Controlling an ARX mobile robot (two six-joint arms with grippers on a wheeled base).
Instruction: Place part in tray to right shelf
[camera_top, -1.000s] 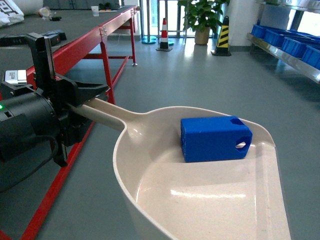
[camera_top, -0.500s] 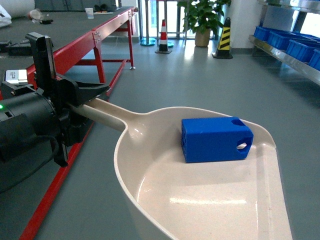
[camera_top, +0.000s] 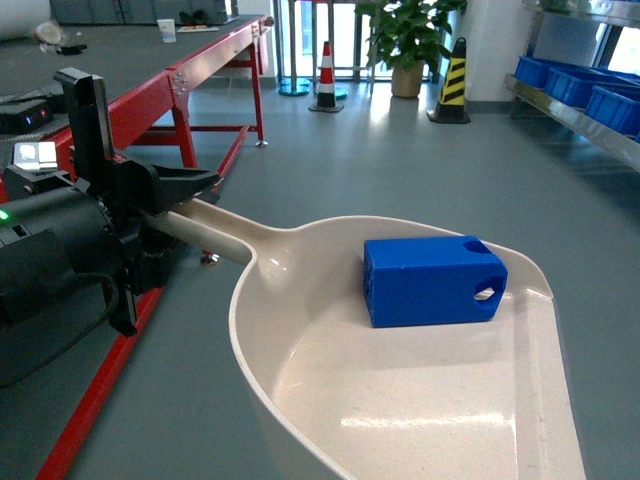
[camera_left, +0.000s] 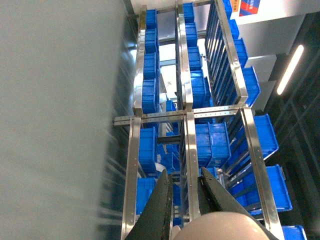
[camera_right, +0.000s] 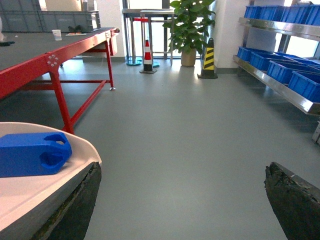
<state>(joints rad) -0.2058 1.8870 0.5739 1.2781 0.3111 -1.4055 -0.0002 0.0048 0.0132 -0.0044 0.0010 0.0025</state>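
The long handle of the tray (camera_top: 300, 330) is clamped by the left gripper (camera_top: 165, 215), and the scoop is held out to the right of it. The blue part (camera_top: 432, 280) is lying on its side inside the scoop, near the far wall. The right gripper (camera_right: 182, 200) is spread wide and holds nothing. The right shelf (camera_top: 585, 110) is seen far off to the right, so a turn that way is likely needed.

tray (camera_top: 300, 400): carries part (camera_top: 432, 280) | grey floor (camera_top: 350, 160): cones (camera_top: 328, 70), plant pot (camera_top: 406, 75), possibly more
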